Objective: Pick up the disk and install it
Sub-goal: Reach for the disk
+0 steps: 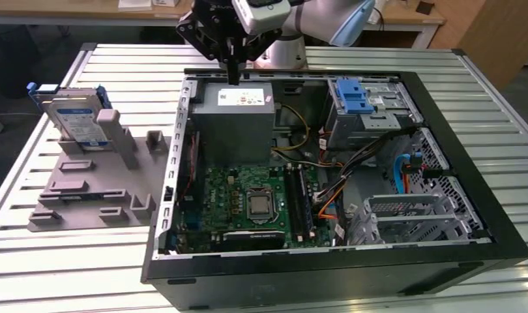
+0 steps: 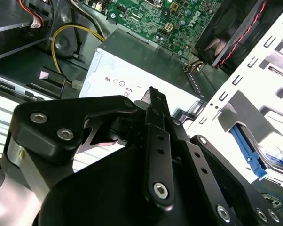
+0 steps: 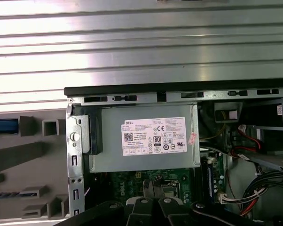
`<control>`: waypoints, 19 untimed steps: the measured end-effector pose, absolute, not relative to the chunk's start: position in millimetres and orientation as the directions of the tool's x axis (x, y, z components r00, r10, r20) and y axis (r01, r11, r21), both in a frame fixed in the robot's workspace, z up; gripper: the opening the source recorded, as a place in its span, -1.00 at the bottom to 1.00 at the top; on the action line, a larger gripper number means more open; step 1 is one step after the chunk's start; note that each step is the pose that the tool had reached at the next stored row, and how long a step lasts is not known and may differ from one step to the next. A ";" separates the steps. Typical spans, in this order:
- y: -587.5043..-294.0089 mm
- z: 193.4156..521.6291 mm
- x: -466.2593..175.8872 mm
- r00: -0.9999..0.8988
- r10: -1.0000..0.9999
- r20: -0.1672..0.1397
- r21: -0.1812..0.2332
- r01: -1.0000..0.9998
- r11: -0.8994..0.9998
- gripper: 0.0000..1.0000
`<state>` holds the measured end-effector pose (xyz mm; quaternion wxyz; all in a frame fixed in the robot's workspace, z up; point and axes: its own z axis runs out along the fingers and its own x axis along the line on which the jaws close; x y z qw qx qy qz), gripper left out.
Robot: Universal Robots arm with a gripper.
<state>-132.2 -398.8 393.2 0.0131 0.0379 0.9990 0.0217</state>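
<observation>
While the disk [image 1: 79,120] stands on its edge in a grey holder [image 1: 90,195] on the worktop [image 1: 64,267], the tool [image 1: 235,73] hangs over the open computer case [image 1: 334,268]. The holder sits just beside the case, on the exterior view's left. The disk has a white and blue label on its face and blue rails on its sides. Nothing is touching it, and it is well apart from the tool.

The tool's two fingers are pressed together, with nothing between them. Its tip is just above the big grey power box [image 1: 238,111] with the white sticker, near the far wall of the case. The first wrist view looks down on the power box [image 3: 144,141] and shows the tool [image 3: 153,202] low in the picture.

A metal cage with a blue latch [image 1: 355,98] sits in the far corner of the case, on the exterior view's right of the power box.

By my reckoning, the job is at its very start. The disk is not yet picked up and not yet put into the computer, so both parts are left to do.
</observation>
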 end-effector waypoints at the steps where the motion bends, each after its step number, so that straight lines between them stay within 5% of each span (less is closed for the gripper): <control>1: -398.8 393.1 -132.7 -0.997 0.076 -0.025 0.044 0.075 0.996 -0.79; 19: -396.9 393.0 -149.2 -0.997 0.076 -0.024 0.044 0.075 0.996 -0.79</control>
